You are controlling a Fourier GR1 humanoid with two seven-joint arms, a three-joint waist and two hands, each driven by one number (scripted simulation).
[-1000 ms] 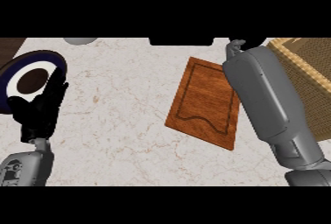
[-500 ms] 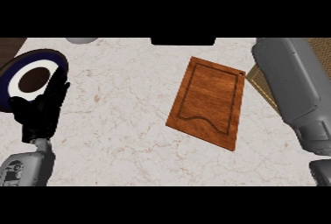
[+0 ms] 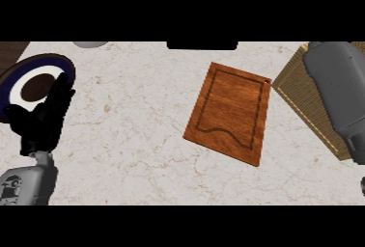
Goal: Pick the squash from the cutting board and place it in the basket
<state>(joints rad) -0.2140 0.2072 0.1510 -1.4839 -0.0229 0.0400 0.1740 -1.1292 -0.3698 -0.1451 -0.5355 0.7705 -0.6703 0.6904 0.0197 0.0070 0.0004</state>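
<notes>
The wooden cutting board (image 3: pixel 230 113) lies tilted in the middle of the counter with nothing on it. No squash shows anywhere in the head view. The woven basket (image 3: pixel 303 91) sits at the right edge, largely covered by my right grey forearm (image 3: pixel 341 91), which reaches up across it. My right hand is out of view. At the left edge my left hand (image 3: pixel 43 116) rests open, fingers up, holding nothing.
A plate (image 3: pixel 61 65) with a dark blue rim, white ring and brown centre lies at the far left, partly behind my left hand. A grey round object (image 3: pixel 90 44) and a black object (image 3: pixel 202 46) sit at the counter's back edge.
My right forearm has swung to the right, off the cutting board's side and over the basket. The left hand has stayed still.
</notes>
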